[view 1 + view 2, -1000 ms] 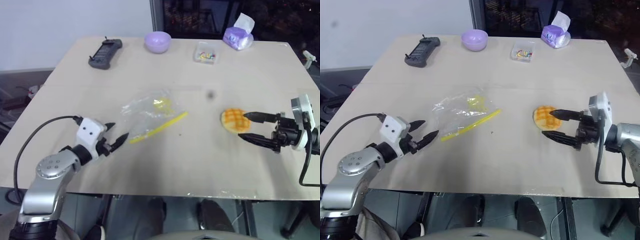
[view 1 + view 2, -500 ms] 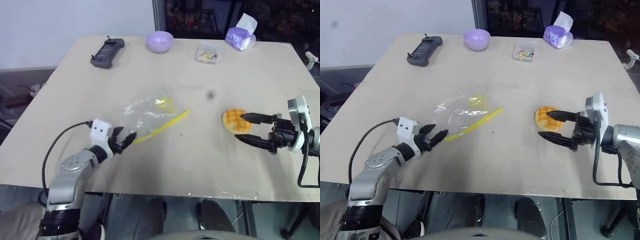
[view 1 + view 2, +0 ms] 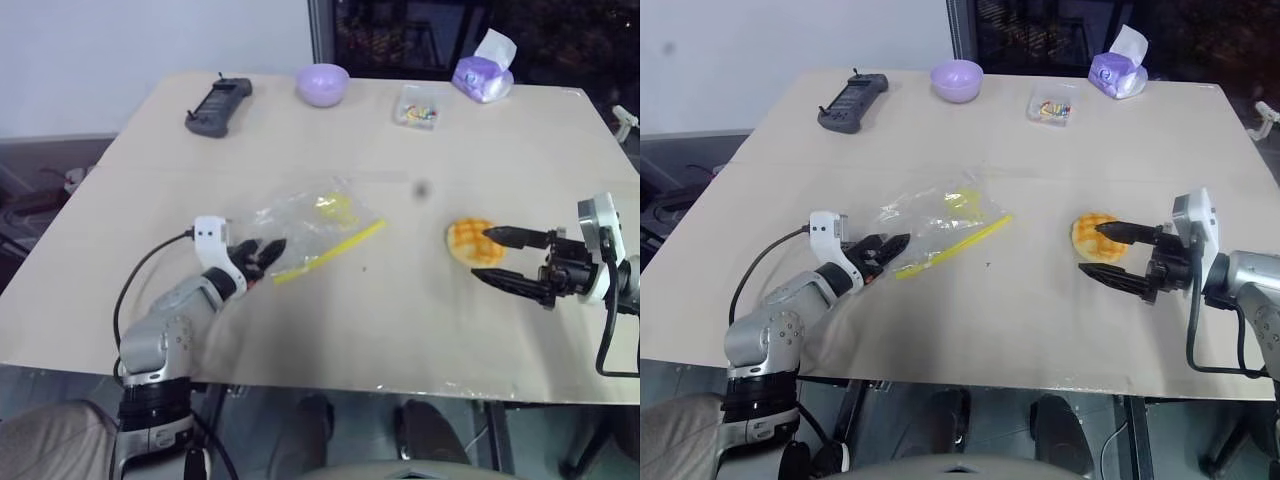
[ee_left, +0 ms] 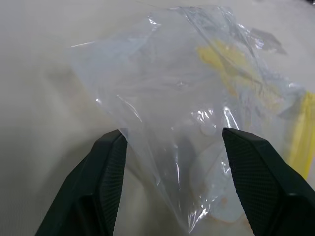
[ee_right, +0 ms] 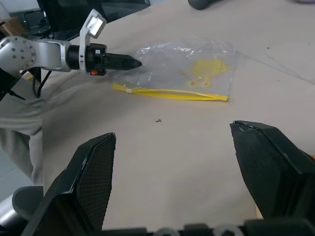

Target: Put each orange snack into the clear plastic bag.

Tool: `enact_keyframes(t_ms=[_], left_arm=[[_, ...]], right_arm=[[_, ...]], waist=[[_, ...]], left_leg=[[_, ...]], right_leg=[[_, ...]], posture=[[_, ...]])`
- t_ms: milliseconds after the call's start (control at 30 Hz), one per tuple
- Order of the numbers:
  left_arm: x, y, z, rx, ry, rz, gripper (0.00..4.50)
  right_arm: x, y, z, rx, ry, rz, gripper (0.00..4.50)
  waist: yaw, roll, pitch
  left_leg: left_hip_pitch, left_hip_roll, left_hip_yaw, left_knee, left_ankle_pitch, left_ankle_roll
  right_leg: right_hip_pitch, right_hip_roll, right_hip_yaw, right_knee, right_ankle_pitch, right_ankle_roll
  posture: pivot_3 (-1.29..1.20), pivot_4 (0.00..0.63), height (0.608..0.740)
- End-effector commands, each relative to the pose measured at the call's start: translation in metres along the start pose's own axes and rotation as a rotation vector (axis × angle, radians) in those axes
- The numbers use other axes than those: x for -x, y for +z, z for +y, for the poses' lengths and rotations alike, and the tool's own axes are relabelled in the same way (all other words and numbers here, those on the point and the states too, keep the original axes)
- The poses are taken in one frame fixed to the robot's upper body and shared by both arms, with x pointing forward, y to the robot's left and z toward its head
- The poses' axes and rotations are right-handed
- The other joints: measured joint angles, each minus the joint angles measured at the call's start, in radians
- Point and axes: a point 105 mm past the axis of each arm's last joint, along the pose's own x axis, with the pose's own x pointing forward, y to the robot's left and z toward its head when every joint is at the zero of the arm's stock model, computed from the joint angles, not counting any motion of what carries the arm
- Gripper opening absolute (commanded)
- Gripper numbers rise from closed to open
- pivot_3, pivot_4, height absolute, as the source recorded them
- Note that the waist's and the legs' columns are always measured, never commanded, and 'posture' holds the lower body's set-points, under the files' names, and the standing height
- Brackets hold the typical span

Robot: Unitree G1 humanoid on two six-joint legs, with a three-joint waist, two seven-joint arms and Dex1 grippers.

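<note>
The orange snack [image 3: 468, 241], a round bun with a grid top, lies on the table's right side. My right gripper [image 3: 481, 254] is open, its fingertips at the bun's right edge, one over it and one just in front. The clear plastic bag [image 3: 312, 222] lies flat mid-table with its yellow strip [image 3: 332, 250] toward the near side. My left gripper [image 3: 264, 250] is open at the bag's left corner. In the left wrist view the bag [image 4: 187, 98] spreads ahead and its corner lies between the fingers [image 4: 110, 162]. The right wrist view shows the bag [image 5: 192, 69] and the left gripper [image 5: 132, 62].
Along the far edge stand a black handset [image 3: 217, 105], a lilac bowl [image 3: 322, 84], a small clear box of colourful bits [image 3: 417, 105] and a purple tissue pack [image 3: 481, 73]. Bare tabletop [image 3: 400, 310] lies between the bag and the bun.
My left gripper has moved forward and rightward to the bag's left corner and its wrist has rolled. The right gripper, bun and bag have stayed put.
</note>
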Motion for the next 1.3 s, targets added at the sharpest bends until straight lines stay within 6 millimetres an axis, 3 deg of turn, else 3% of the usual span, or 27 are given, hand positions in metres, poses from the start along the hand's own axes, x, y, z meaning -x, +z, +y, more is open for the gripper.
enact_keyframes(t_ms=[33, 100, 267, 300, 467, 600, 733, 933, 1100, 1300], left_arm=[[-0.004, -0.014, 0.003, 0.073, 0.015, 0.067, 2.99], [-0.005, -0.012, 0.001, 0.084, 0.005, 0.065, 2.47], [-0.008, -0.009, -0.008, 0.094, -0.028, 0.063, 0.27], [-0.009, -0.008, -0.008, 0.096, -0.030, 0.061, 0.09], [-0.011, 0.006, -0.017, 0.133, -0.076, 0.005, 0.09], [-0.006, 0.034, -0.051, 0.282, -0.266, -0.119, 0.09], [0.000, 0.056, -0.077, 0.438, -0.398, -0.186, 0.09], [-0.002, 0.064, -0.091, 0.579, -0.435, -0.173, 0.09], [-0.001, 0.061, -0.102, 0.618, -0.460, -0.134, 0.09], [0.000, 0.061, -0.103, 0.631, -0.452, -0.113, 0.09]], right_arm=[[0.004, 0.011, -0.001, 0.051, -0.018, -0.031, 4.05], [0.004, 0.011, -0.001, 0.051, -0.019, -0.032, 4.06], [0.003, 0.010, -0.003, 0.053, -0.023, -0.036, 4.06], [0.003, 0.011, -0.003, 0.054, -0.024, -0.037, 4.06], [0.002, 0.011, -0.004, 0.056, -0.028, -0.040, 4.06], [-0.002, 0.010, -0.005, 0.058, -0.029, -0.040, 4.06], [-0.019, -0.006, -0.004, 0.097, -0.044, 0.033, 4.06], [-0.059, -0.026, -0.020, 0.390, -0.148, 0.128, 4.06], [-0.106, -0.034, -0.032, 0.573, -0.206, 0.107, 4.06], [-0.153, -0.035, -0.046, 0.658, -0.246, 0.061, 4.06]], waist=[[0.000, 0.000, 0.000], [-0.001, 0.000, 0.000], [0.001, 0.000, 0.000], [0.001, 0.000, 0.000], [0.000, -0.001, 0.000], [-0.001, -0.002, 0.001], [-0.001, -0.002, 0.001], [-0.010, -0.003, 0.002], [-0.003, -0.004, 0.001], [-0.005, -0.005, 0.001]], left_leg=[[0.000, 0.000, 0.000, 0.000, 0.000, 0.000], [0.000, 0.000, 0.000, 0.000, 0.000, 0.000], [-0.001, 0.000, 0.000, 0.000, 0.000, 0.000], [-0.001, 0.000, 0.000, 0.000, 0.000, 0.000], [-0.001, 0.000, -0.001, 0.000, 0.000, 0.000], [-0.002, 0.000, -0.001, 0.000, 0.000, 0.000], [-0.002, 0.000, -0.001, 0.001, 0.000, 0.000], [-0.002, 0.000, -0.001, 0.001, 0.000, -0.001], [-0.002, 0.000, -0.001, 0.001, 0.003, -0.005], [-0.003, 0.000, 0.000, 0.001, 0.003, -0.006]], right_leg=[[0.000, 0.000, 0.000, 0.000, 0.000, 0.000], [0.000, 0.000, 0.000, 0.000, 0.000, 0.000], [0.000, 0.000, 0.000, -0.001, 0.000, 0.000], [0.000, 0.000, -0.001, -0.001, 0.000, 0.000], [0.000, 0.000, -0.001, -0.001, 0.000, 0.000], [0.000, 0.000, -0.001, -0.001, 0.000, 0.000], [0.000, 0.000, -0.002, -0.001, 0.000, 0.000], [-0.001, 0.000, 0.000, -0.001, 0.000, 0.000], [-0.001, 0.000, 0.000, -0.001, 0.000, 0.000], [-0.003, 0.000, 0.001, -0.001, 0.000, 0.000]], posture=[[0.00, 0.150, 0.740], [0.00, 0.150, 0.740], [0.00, 0.150, 0.740], [0.00, 0.150, 0.740], [0.00, 0.150, 0.740], [0.00, 0.150, 0.740], [0.00, 0.150, 0.740], [0.00, 0.150, 0.740], [0.00, 0.150, 0.740], [0.00, 0.150, 0.740]])
